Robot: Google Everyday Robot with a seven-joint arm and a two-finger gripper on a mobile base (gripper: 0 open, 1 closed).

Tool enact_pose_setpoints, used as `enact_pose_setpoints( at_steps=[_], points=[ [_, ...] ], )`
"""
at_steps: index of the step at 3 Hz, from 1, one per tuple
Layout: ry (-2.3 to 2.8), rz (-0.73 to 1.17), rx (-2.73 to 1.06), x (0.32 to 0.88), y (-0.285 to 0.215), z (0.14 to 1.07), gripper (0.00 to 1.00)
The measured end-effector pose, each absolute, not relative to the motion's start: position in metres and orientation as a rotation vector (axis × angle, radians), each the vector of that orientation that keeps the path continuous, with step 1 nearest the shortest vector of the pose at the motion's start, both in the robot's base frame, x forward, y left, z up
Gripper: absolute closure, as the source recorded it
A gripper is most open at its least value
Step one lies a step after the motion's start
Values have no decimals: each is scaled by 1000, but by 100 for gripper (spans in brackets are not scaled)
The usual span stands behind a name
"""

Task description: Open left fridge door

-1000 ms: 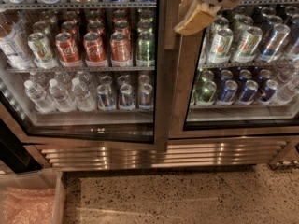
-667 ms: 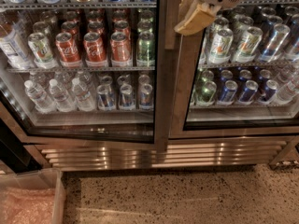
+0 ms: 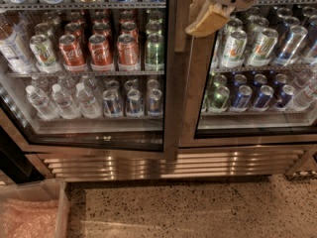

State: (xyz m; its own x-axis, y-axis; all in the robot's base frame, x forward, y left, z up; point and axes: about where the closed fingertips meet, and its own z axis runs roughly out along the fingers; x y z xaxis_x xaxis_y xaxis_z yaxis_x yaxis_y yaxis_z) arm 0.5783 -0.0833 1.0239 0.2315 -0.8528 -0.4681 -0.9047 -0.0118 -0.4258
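Nothing has moved that I can see since one second ago: the gripper (image 3: 207, 18) hangs at the same place, at the top of the view. Whether it is open or closed, I cannot tell. The left fridge door (image 3: 170, 113) is just left of it. Behind the glass, lower left of the gripper, stand red cans (image 3: 101, 51) with unreadable white script, and under them water bottles (image 3: 64, 100). To its right are silver-green cans (image 3: 233, 48). Far below left, a clear bin (image 3: 62, 209) holds pink material.
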Motion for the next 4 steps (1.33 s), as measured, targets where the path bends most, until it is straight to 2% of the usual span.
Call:
enact_pose_setpoints(
  at_steps=[1,4],
  points=[
    [1622,117,-1816,562,-88,1026,100],
    [1664,204,-1618,481,-113,1036,100]
  ],
)
